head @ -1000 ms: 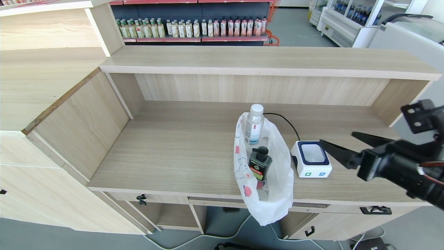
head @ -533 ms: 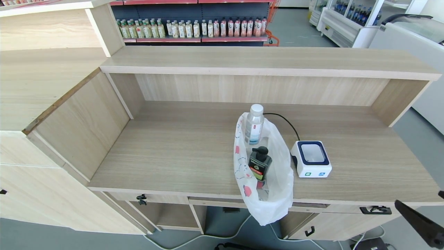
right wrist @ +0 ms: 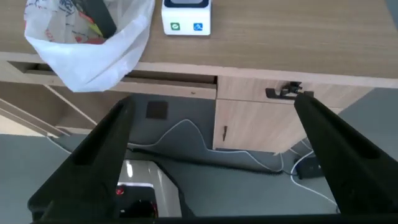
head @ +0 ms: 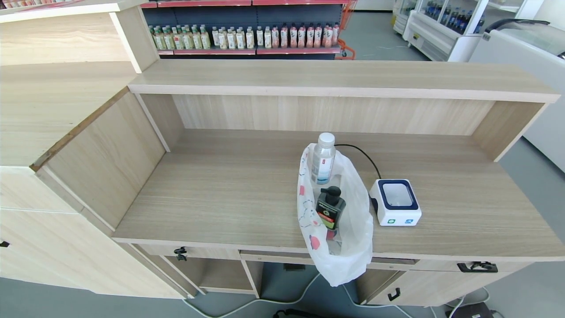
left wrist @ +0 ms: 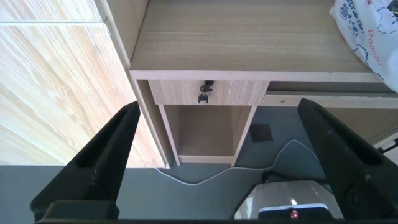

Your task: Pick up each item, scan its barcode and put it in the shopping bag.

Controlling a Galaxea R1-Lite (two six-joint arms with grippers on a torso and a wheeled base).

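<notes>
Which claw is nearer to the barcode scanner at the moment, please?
Right. The right claw hangs higher than the counter edge in front of the scanner; the left claw is by the left drawer, beyond the shopping bag.

This was a shop. A wooden checkout worktop (head: 238,194) carried a barcode scanner (head: 396,202) and a plastic shopping bag (head: 351,249). Behind it ran a shelf (head: 300,50) lined with bottled drinks (head: 240,36), and what looked like glass-fronted drinks coolers (head: 441,26) stood at the far right.
</notes>
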